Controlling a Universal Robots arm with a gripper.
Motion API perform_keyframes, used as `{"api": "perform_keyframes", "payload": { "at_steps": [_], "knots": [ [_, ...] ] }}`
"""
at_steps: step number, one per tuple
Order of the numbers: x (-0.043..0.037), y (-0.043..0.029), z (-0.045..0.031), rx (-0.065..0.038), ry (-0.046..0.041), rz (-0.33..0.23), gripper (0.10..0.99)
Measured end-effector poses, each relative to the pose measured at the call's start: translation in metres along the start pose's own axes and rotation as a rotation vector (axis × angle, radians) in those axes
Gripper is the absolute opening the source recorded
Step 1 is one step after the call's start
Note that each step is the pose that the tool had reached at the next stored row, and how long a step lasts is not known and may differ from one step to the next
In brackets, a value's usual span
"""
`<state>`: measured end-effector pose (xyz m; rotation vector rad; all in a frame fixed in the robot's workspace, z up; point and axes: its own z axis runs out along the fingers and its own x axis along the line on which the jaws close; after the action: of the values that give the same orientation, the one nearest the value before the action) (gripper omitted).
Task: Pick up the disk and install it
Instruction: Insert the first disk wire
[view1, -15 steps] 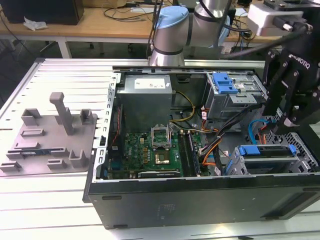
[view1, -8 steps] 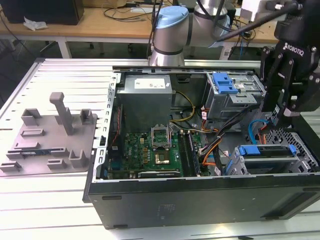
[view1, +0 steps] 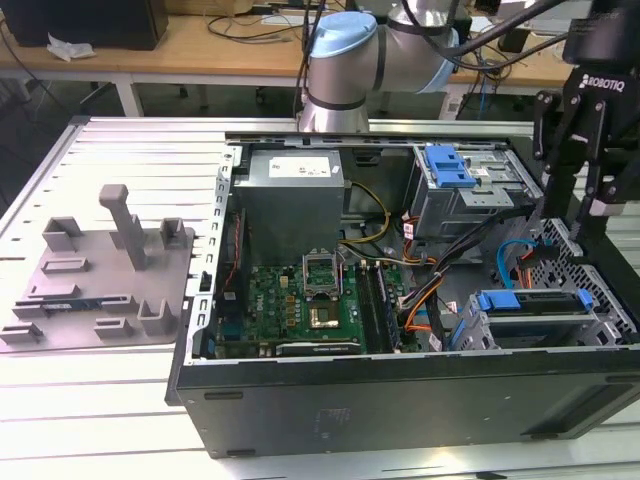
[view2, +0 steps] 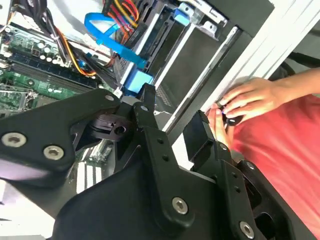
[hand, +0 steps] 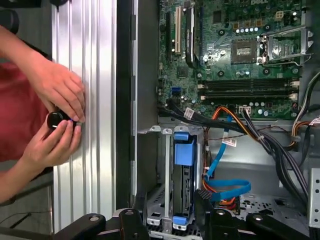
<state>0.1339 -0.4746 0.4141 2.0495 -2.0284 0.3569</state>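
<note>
The fingers (hand: 202, 215) stand spread apart, gripping nothing, above the open computer case (view1: 400, 400) at the exterior view's right. The disk (hand: 184, 150) sits directly beneath them, slotted in the drive cage (view1: 605, 320) and seen edge-on in its blue frame. Its long axis runs along the case's near wall, and the fingers straddle that line. The case rests on a ribbed metal tabletop (view1: 120, 160). A person's hands (hand: 55, 115) hold a small black thing at its edge.
</note>
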Motion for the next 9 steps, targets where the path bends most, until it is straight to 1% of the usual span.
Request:
{"api": "perform_keyframes", "payload": {
  "at_steps": [1,3,4,5,6,7,8,9],
  "knots": [
    [-0.0007,-0.0024,-0.0002,-0.003,0.0046,-0.001,0.506],
    [-0.0044,-0.0141,-0.0017,-0.015,0.0263,-0.005,0.506],
    [-0.0088,-0.0167,-0.0031,-0.018,0.0431,-0.006,0.506],
    [-0.0141,-0.0180,-0.0050,-0.020,0.0618,-0.007,0.506],
    [-0.0180,-0.0185,-0.0064,-0.020,0.0719,-0.007,0.506],
    [-0.0218,-0.0189,-0.0076,-0.020,0.0772,-0.007,0.506],
    [-0.0280,-0.0207,-0.0092,-0.021,0.0837,-0.007,0.506],
    [-0.0309,-0.0237,-0.0096,-0.021,0.0896,-0.007,0.506]
  ]
}}
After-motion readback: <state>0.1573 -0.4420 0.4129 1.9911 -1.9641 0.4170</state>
